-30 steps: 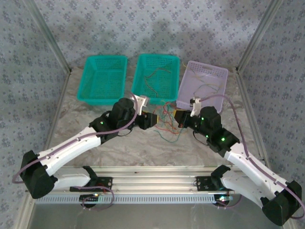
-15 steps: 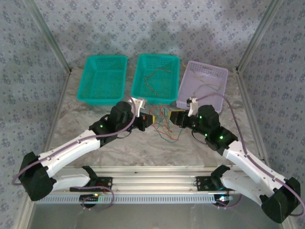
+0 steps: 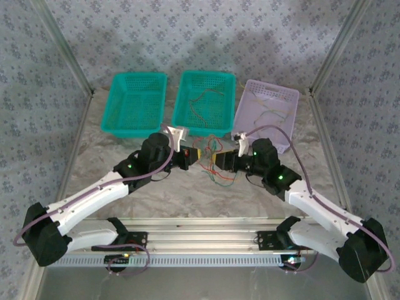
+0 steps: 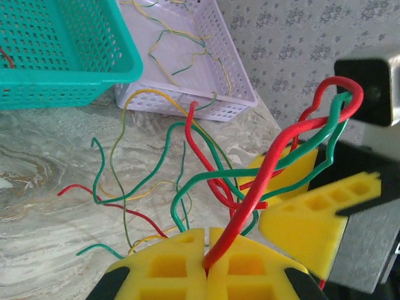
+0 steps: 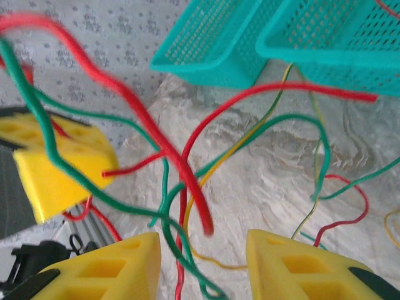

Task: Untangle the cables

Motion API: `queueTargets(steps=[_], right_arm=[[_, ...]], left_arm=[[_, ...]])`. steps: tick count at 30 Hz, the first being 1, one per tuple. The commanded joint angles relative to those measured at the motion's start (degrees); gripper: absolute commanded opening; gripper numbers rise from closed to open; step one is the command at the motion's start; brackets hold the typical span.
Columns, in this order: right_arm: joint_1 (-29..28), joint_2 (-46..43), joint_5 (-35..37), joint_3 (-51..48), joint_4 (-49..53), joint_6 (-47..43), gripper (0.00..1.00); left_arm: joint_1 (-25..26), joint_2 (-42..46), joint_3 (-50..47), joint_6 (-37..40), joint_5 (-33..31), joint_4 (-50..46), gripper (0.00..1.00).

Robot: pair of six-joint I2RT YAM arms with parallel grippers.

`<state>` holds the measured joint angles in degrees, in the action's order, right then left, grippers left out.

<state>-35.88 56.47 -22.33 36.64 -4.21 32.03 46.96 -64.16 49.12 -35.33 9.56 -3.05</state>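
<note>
Cables [image 4: 240, 215] in loose tangle (red, green)

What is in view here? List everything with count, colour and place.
left teal plastic mesh basket: one, teal, far left of table
middle teal plastic mesh basket: one, teal, far centre
lilac plastic mesh basket: one, lilac, far right
tangled thin cables: many; red, green, yellow; on table between the grippers
loose thin cables: a few, in middle and lilac baskets
marbled grey table: one, under everything
left gripper: one, yellow fingers, shut on red cable
right gripper: one, yellow fingers, open
</note>
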Motion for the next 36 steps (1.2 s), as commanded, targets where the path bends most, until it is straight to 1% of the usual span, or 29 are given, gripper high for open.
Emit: queueTargets(steps=[1,4,7,9,10,11,13,14,17,23,26,28,34,36], right_arm=[[-1.9,-1.2,-2.7,-0.7,-4.0,-2.4,0.43],[-3.3,-0.6,0.4,-1.6,-3.5,-3.0,0.45],[-4.1,2.3,-0.9,-2.1,-6.7,-1.6,0.45],[-5.1,4.1,0.0,-1.6,-7.6,-1.8,0.44],[-5.4,4.9,0.9,-1.3,-7.4,-2.1,0.41],[-5.6,5.3,1.9,-1.1,-7.2,-2.4,0.35],[-5.7,5.5,4.0,-0.9,-6.7,-2.7,0.18],[-5.6,5.3,5.0,-0.9,-6.4,-2.8,0.11],[-5.5,4.2,8.1,-1.0,-5.5,-3.0,0.0],[-5.0,2.0,12.1,-1.6,-3.5,-3.1,0.0],[-4.2,-1.0,15.4,-1.8,0.1,-4.6,0.0],[-2.8,-3.4,17.5,-2.4,2.7,-5.3,0.0],[4.1,-8.3,17.1,-4.9,5.2,-3.3,0.0],[5.5,-9.0,18.4,-5.4,6.3,-2.4,0.0]], left_arm=[[-0.6,1.2,0.9,-1.0,-1.3,0.0,0.0],[-0.7,1.2,0.7,-1.6,-1.0,0.8,0.0],[-0.8,0.9,0.9,-2.0,-0.9,1.3,0.0],[-0.8,0.8,0.9,-2.3,-0.8,1.5,0.0],[-0.8,0.9,0.9,-2.4,-0.7,1.6,0.0],[-0.8,0.9,1.0,-2.5,-0.6,1.6,0.0],[-0.8,1.2,1.0,-2.6,-0.6,1.3,0.0],[-0.7,1.4,0.9,-2.6,-0.6,1.1,0.0],[-0.8,2.4,0.5,-2.8,-0.9,0.8,0.0],[-1.3,4.0,0.6,-2.3,-1.6,-1.4,0.0],[-2.1,5.5,1.7,-0.3,-2.2,-5.2,0.0],[-3.1,7.0,2.5,1.1,-2.8,-8.4,0.0],[-5.7,10.2,3.7,3.5,-2.5,-15.8,0.0],[-6.0,11.2,4.7,4.7,-2.7,-18.7,0.0]])
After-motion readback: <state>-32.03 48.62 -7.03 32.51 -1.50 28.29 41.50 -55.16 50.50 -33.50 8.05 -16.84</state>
